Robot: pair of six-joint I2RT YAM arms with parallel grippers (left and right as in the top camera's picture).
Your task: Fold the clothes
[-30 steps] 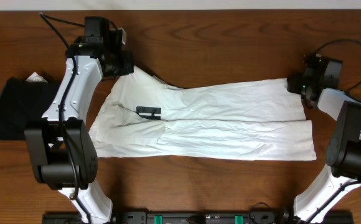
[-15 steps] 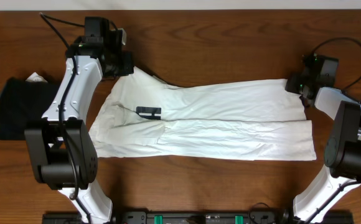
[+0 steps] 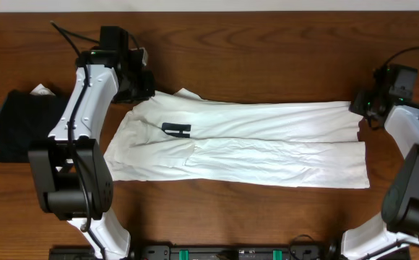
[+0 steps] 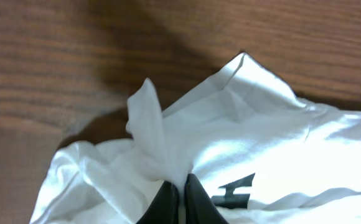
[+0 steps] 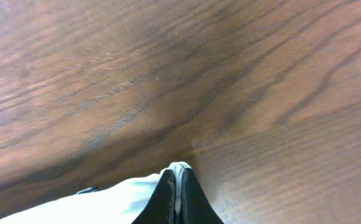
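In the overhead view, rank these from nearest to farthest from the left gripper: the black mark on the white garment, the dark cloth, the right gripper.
1. Black mark, on the white garment, close by.
2. Dark cloth, at the far left.
3. Right gripper, far right.

Dark garment [image 3: 20,124] partly hidden behind left arm [image 3: 81,97].
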